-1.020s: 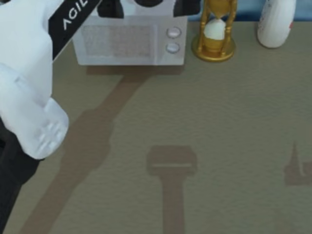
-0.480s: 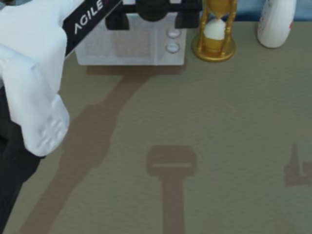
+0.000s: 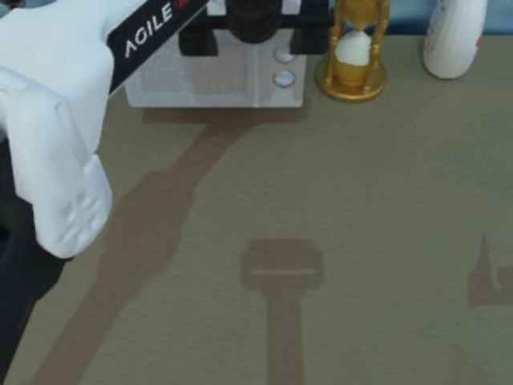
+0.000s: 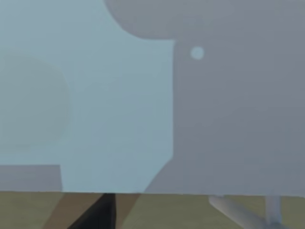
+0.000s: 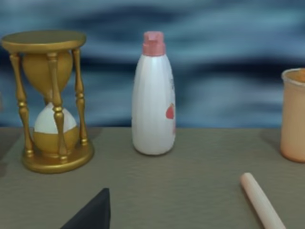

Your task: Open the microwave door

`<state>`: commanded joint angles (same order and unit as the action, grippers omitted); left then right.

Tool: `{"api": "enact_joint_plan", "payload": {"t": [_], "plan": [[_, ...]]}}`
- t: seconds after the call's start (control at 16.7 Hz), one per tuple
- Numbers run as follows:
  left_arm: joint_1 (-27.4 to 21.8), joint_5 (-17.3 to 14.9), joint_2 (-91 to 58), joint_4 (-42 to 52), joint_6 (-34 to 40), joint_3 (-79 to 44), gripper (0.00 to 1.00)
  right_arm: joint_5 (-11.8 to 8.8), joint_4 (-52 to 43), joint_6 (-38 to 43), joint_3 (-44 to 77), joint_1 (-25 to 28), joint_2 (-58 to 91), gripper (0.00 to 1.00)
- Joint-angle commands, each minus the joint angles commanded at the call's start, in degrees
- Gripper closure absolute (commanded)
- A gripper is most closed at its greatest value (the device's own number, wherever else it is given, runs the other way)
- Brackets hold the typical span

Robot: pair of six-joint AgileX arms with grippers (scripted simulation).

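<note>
The microwave (image 3: 272, 95) stands at the table's far edge, left of centre in the top view. Its door (image 3: 196, 76), white with a speckled grey mesh window, lies flush with the front. Two silver knobs (image 3: 283, 66) sit on the panel to the door's right. My left arm reaches in from the left, and my left gripper (image 3: 253, 36) hangs over the microwave's top front edge, its black fingers spread wide and holding nothing. The left wrist view shows pale flat surfaces close up and one dark fingertip (image 4: 97, 214). My right gripper is outside the top view; one dark fingertip (image 5: 95, 212) shows.
A gold hourglass (image 3: 351, 56) stands just right of the microwave, and a white bottle (image 3: 453, 36) with a pink cap farther right. The right wrist view also holds an orange cup (image 5: 293, 114) and a pale pink stick (image 5: 261, 202) lying on the olive table (image 3: 361, 200).
My left gripper has come forward and down over the microwave's top front edge, and the left arm has swung slightly right. The door has not moved.
</note>
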<state>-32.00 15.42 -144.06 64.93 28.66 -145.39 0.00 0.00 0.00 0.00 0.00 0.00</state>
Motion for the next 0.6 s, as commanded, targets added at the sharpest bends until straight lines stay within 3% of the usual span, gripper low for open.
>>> {"api": "enact_joint_plan", "payload": {"t": [0.6], "plan": [[0.0,0.0,0.0,0.0,0.0,0.0,0.9,0.0,0.0,0.0,0.0,0.0,0.0,0.0]]}}
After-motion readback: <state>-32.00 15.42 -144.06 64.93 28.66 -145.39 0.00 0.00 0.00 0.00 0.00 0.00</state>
